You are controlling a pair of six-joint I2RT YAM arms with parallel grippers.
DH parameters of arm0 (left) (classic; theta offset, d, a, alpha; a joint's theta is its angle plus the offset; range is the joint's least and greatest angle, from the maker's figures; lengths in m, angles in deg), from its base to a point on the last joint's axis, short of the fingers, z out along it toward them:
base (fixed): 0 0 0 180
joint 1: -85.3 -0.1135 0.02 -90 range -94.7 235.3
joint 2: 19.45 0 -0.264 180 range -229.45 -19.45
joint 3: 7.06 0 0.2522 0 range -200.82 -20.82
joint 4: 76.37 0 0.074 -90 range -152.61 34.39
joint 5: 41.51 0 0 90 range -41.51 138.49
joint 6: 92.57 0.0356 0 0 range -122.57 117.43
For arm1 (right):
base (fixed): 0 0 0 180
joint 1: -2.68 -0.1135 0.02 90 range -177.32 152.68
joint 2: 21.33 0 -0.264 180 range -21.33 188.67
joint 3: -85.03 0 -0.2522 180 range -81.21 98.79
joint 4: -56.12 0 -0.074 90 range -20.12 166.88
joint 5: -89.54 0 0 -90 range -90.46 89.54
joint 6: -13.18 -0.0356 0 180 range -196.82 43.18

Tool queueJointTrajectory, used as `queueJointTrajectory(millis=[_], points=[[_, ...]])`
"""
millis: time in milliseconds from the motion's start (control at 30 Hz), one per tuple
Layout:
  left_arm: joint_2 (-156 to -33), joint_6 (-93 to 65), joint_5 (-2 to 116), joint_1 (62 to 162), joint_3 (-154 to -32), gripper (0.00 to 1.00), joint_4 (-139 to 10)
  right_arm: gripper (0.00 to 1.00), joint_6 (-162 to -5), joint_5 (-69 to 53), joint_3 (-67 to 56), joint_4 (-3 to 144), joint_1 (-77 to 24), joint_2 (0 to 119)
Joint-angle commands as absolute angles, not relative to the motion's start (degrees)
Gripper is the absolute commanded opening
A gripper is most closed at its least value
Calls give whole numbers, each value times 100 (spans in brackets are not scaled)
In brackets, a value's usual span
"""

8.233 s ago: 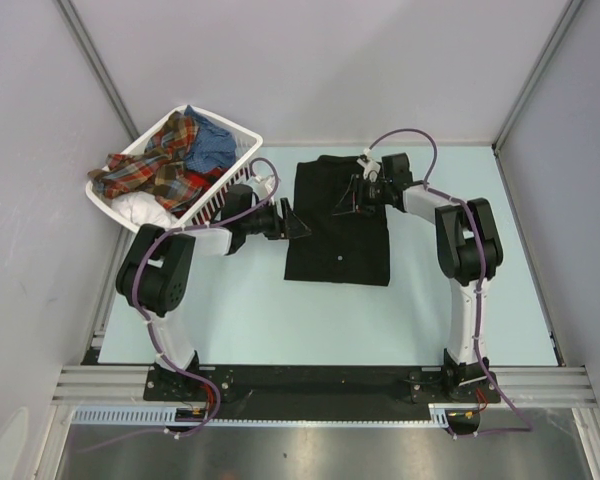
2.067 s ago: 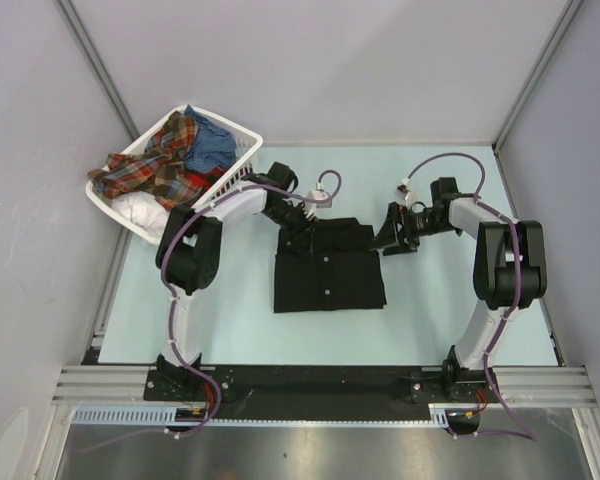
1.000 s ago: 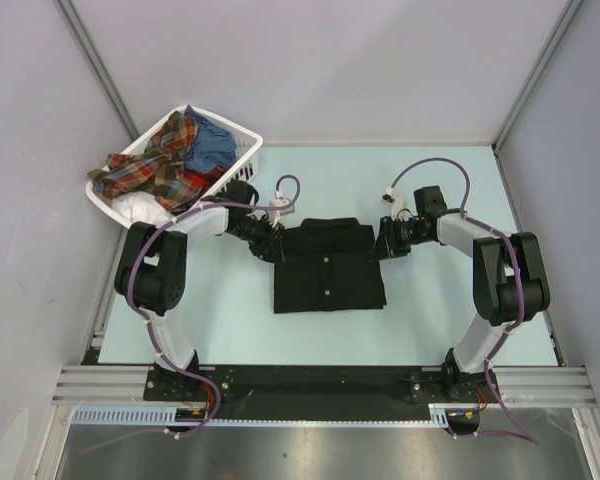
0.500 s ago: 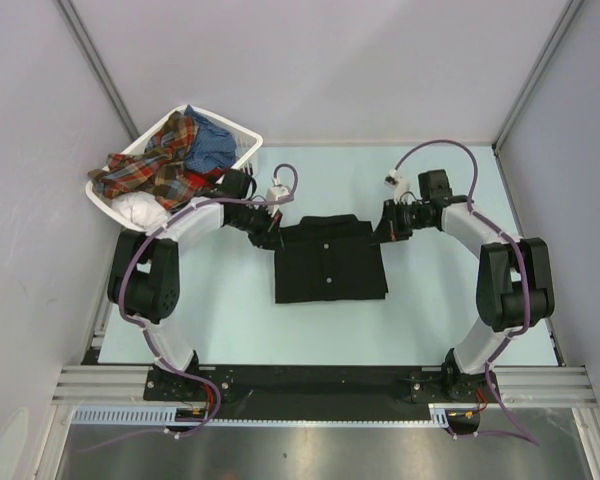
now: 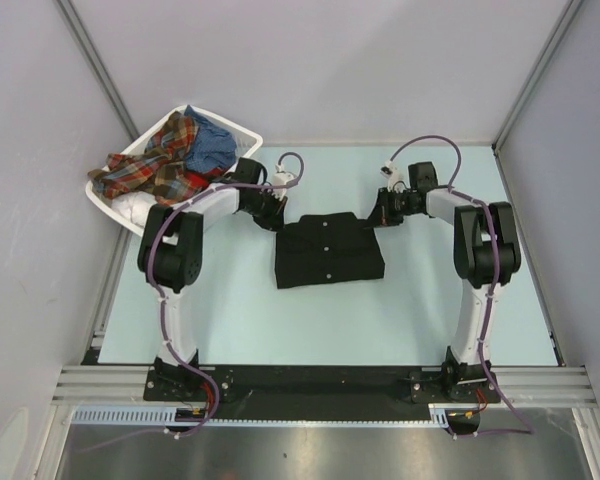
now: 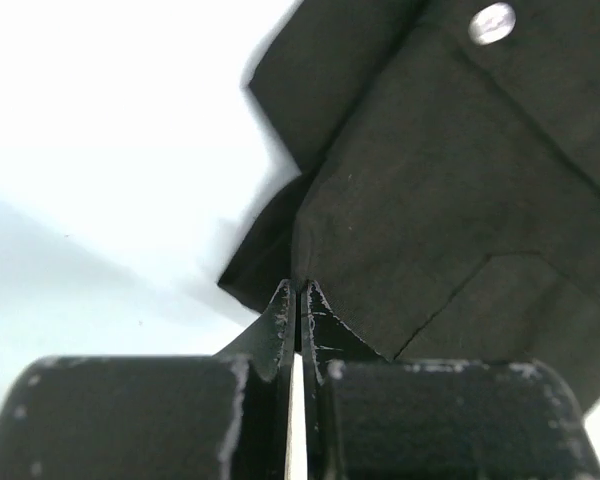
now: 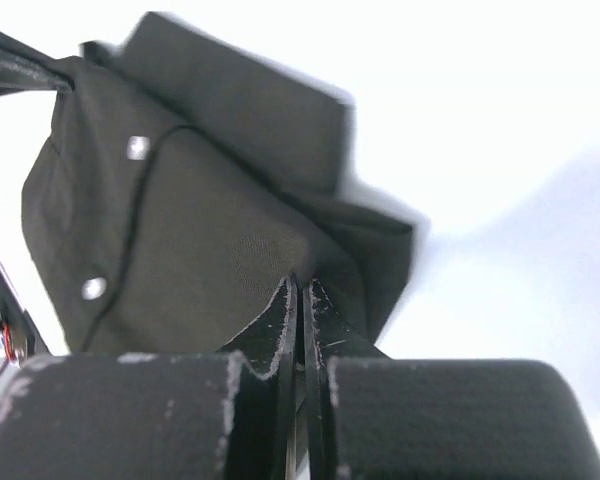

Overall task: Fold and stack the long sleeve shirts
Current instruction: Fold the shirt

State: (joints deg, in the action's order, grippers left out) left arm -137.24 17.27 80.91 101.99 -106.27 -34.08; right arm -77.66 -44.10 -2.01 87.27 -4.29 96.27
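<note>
place: robot lab cell | signs: grey wall panels [image 5: 330, 70], aluminium rail [image 5: 100, 383], pale-blue table [image 5: 240, 320]

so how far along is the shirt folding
Done: the black shirt lies folded into a compact rectangle on the table. In hand: the left gripper and right gripper are pinched shut on its far corners, apparently finishing that fold. Left: the plaid shirt, the blue garment and the white garment are in the basket, unfolded, and no stack exists yet.
</note>
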Motion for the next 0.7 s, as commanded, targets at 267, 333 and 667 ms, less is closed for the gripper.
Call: queueJointTrajectory(millis=[267,333,667], points=[[-13424,1413,7881,10138,-11020,0,-3712,0,-8403,-4625,62,8078,-374,9302],[-13440,1370,7768,10138,-11064,0,-3730,0,-8455,-4625,106,7894,-383,9223],[-14450,939,7398,10130,-11924,7,-3484,1,-8491,-4292,501,7805,-348,10276]])
